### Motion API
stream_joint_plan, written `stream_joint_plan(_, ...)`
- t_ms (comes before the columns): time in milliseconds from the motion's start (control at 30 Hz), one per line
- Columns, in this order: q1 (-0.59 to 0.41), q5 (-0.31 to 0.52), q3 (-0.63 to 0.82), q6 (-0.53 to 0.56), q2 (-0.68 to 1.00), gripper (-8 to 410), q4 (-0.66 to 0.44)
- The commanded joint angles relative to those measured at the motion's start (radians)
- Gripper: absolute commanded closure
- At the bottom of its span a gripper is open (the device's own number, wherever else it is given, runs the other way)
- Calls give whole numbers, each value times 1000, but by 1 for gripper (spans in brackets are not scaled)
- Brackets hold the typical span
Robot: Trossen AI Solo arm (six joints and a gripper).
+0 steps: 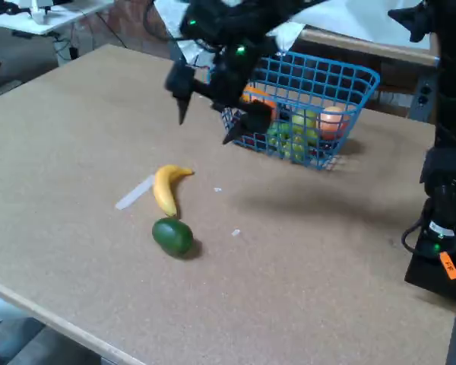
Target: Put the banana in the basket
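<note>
- Yellow against the brown fibreboard surface (304,251), the banana (167,188) lies flat, well below the gripper (205,129) and a little to its left in the fixed view, its darker tip pointing up and to the right.
- The two black fingers (184,106) are spread wide with nothing between them, hanging in the air just in front of the blue wire basket (349,84).
- The step in hand looks like the reach down to the banana, and nothing is grasped yet.
- A dark green avocado-like fruit (172,236) sits touching or almost touching the banana's near end, so I'd come down on the middle of the curve, away from that end.
- Turning the fingers to straddle the banana across its narrow width should give a steadier pinch.
- A pale flat strip (134,193) lies just beside the banana on its left; best avoided.
- The basket already holds other toy fruit (304,122), so the drop wants an open spot.
</note>
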Motion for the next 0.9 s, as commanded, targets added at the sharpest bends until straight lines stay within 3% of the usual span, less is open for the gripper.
stream_joint_plan(0, 1, -27, 92, 19, 110, 2, -38)
stream_joint_plan(300, 1, -53, 157, 58, 291, 2, -11)
stream_joint_plan(867, -17, -47, 157, 85, 342, 1, 136)
